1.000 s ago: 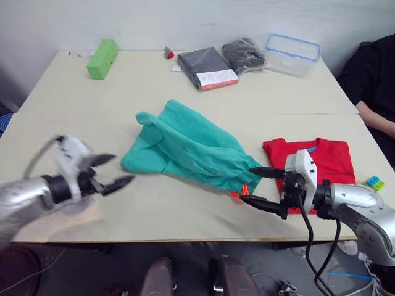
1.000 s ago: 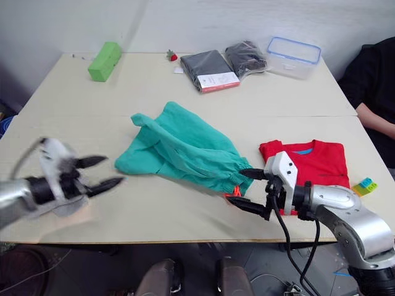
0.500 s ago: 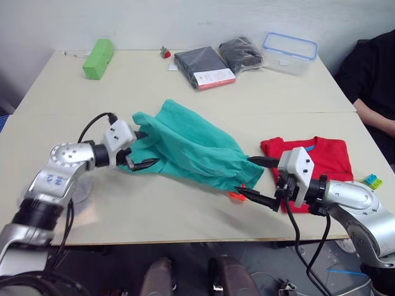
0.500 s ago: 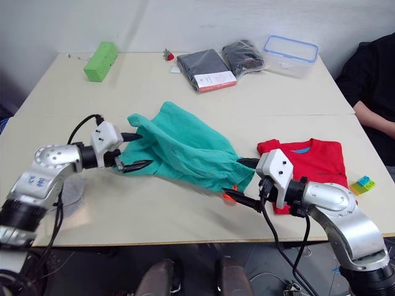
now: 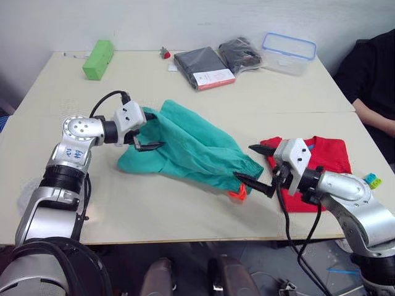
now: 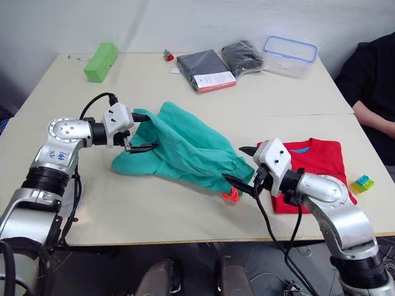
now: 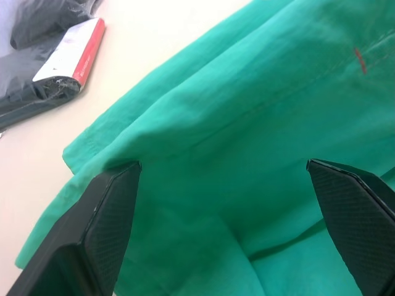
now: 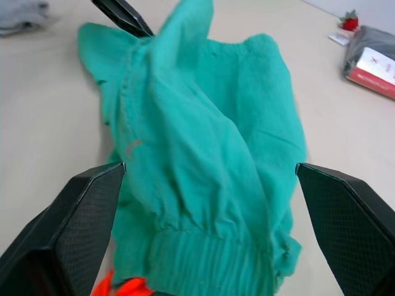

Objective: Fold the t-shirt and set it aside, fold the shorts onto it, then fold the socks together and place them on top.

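Nearest the table's (image 5: 185, 213) front edge, the right gripper (image 5: 256, 166) has its two black fingers spread wide, framing the gathered waistband end of the teal shorts (image 5: 191, 145) without closing on it; the orange drawstring (image 5: 237, 194) lies just below its lower finger, and the folded red t-shirt (image 5: 324, 163) sits right behind that wrist. Further in, the left gripper (image 5: 147, 131) is likewise spread, its fingers straddling the leg-hem end of the shorts, cloth between them but not yet pinched. The step in hand looks like taking both ends of the shorts to fold them. To do it well, each gripper should probably close on a full edge of fabric rather than one loose layer, since the cloth is rumpled and ridged in the middle and would fold crookedly unless it is drawn flat first. There is bare tabletop in front of the shorts and a wide stretch beyond them for spreading. On the left arm's outer side a grey patch that may be the socks (image 6: 69, 191) lies near the front edge. Farthest off are the lime-green block (image 5: 99, 58), the dark packaged garments (image 5: 207, 65) and a clear container (image 5: 290, 52); a person's sleeve (image 5: 370, 74) sits at the right edge
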Robot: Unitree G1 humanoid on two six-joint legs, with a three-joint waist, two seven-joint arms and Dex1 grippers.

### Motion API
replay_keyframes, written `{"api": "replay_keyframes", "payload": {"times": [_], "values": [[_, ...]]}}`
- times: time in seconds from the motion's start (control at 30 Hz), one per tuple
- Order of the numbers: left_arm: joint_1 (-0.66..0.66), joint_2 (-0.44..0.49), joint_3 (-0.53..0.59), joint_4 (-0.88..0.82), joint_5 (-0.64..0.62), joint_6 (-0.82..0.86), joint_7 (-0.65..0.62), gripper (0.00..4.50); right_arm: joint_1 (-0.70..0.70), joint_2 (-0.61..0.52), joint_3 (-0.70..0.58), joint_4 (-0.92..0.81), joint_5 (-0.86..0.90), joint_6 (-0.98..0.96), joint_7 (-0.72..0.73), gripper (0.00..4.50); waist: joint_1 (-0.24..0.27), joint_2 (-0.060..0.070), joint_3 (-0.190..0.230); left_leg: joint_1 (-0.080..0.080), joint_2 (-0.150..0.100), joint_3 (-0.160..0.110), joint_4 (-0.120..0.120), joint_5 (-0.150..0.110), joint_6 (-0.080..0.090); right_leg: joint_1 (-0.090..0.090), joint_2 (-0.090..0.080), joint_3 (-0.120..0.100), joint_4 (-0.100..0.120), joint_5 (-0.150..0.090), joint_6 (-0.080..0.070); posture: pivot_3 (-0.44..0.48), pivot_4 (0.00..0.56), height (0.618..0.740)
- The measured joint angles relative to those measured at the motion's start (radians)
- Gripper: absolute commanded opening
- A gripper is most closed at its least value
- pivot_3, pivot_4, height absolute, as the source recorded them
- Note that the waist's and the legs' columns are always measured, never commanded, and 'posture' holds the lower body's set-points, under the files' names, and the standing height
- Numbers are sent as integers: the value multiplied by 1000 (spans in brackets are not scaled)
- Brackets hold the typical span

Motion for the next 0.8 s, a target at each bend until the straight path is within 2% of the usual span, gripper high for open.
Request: {"api": "replay_keyframes", "payload": {"times": [0.03, 0.13, 0.37, 0.5, 0.53, 0.8], "values": [[-12, -11, 0, 21, 8, -8, -4, 4494, -13, 7, 18, 22, -15, 0, -3, 4500, 0, 0, 0, 0, 0, 0, 0, 0, 0, 0, 0, 0, 0, 0, 0, 0, 150, 740], [-48, -35, 7, 50, 18, -12, -19, 4500, -26, 19, 64, 60, -41, 1, 0, 3895, 0, 0, 0, -1, 0, 0, 1, 0, 0, -1, 0, 0, 1, 0, 0, 0, 150, 740], [-125, -62, 16, 156, 74, -69, -21, 4500, -27, 39, 89, 77, -47, -3, 24, 1543, -1, 0, 0, -14, 1, 0, 12, 0, 1, -14, 0, 0, 11, 0, 0, 0, 150, 740], [-145, -78, 11, 218, 114, -105, -18, 3591, -25, 44, 90, 77, -48, -8, 26, 154, -1, 0, 0, -14, 1, 1, 12, 0, 1, -15, 0, 0, 12, 0, 0, 0, 150, 740], [-153, -78, 5, 237, 130, -116, -15, 3265, -24, 47, 90, 77, -48, -12, 26, 0, -1, 0, 0, -14, 1, 1, 12, 0, 1, -15, 0, 0, 12, 0, 0, 0, 150, 740], [-246, -144, -5, 395, 234, -188, 87, 748, -20, 53, 89, 77, -54, -19, 20, 0, 1, 0, 0, -15, 1, 1, 12, 0, 1, -15, 0, 0, 12, 0, 0, 0, 150, 740]]}}
